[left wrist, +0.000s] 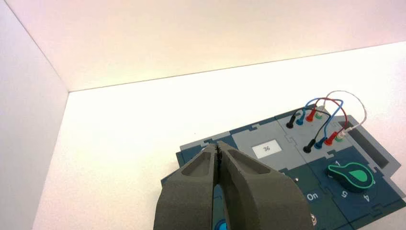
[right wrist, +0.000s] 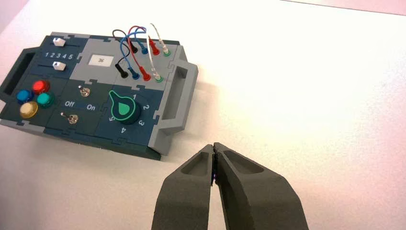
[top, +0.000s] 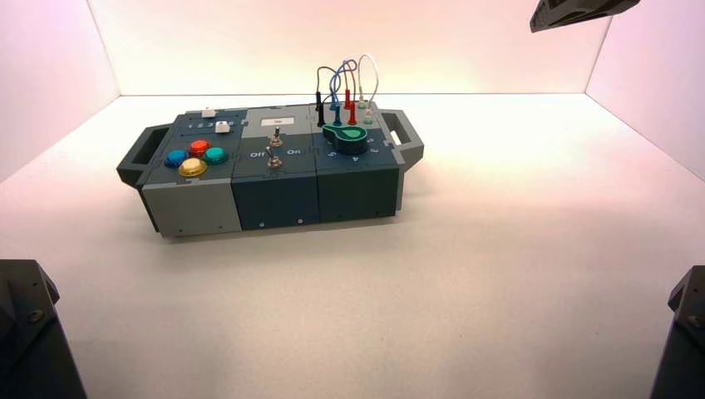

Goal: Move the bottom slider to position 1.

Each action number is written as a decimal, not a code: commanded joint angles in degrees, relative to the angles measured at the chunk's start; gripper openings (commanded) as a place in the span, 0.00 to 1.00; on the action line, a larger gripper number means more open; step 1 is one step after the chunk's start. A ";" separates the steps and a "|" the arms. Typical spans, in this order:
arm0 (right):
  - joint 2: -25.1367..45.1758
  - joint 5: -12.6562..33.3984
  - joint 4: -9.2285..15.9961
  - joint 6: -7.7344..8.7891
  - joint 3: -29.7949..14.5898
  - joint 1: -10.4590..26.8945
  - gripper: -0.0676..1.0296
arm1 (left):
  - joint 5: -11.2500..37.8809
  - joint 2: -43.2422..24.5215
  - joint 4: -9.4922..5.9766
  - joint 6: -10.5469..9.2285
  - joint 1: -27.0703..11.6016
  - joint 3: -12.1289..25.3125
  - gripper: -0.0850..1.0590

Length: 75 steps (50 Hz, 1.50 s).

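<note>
- Left gripper: fingers pressed together, holding nothing. In its own wrist view it hangs above the box's left end and hides the patch where the red button sits, so I cannot tell how high over it the tips are
- Bottom slider: white squarish knob on the box top, just behind the red button and a touch to its right. Nothing is touching it
- The right wrist view shows the bottom slider best: it looks about level with the 4 in the printed 1 to 5 row, so by my reading not at 1 yet
- Other white slider: further back from the red button, not the one we want
- Step in hand, as I judge it: the approach. No push has begun, and the left gripper looks the likelier worker
- Next move calls for dropping a closed tip against the knob's side that faces away from the 1 mark. Then comes a short straight shove along the track towards the box's left end, stopping at the 1
- Right gripper: fingers also closed and empty, over bare table well to the right of the red button, past the box's right handle and apart from the slider
</note>
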<state>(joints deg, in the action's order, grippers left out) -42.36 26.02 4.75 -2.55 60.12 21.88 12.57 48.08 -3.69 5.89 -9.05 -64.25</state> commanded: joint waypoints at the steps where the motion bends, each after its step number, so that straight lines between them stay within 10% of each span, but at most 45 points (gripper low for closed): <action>1: 0.35 -0.26 0.26 0.00 -0.97 0.18 0.04 | -0.18 -0.26 0.09 0.26 0.26 1.05 0.05; 32: 0.70 -0.26 0.44 0.00 -0.97 0.44 0.04 | 1.41 -20.13 0.09 0.35 -10.46 8.00 0.05; 51: 0.79 -0.26 0.35 -0.09 -0.97 0.44 0.04 | 2.55 -42.80 0.00 0.26 -10.90 19.07 0.05; 75: 2.46 -0.35 0.00 0.00 -1.49 0.44 0.04 | 8.88 -52.47 0.09 0.44 -11.34 26.72 0.05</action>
<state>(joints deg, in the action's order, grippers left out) -39.99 26.10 4.83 -2.55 60.12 22.06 20.04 -5.19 -3.60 6.15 -20.21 -39.11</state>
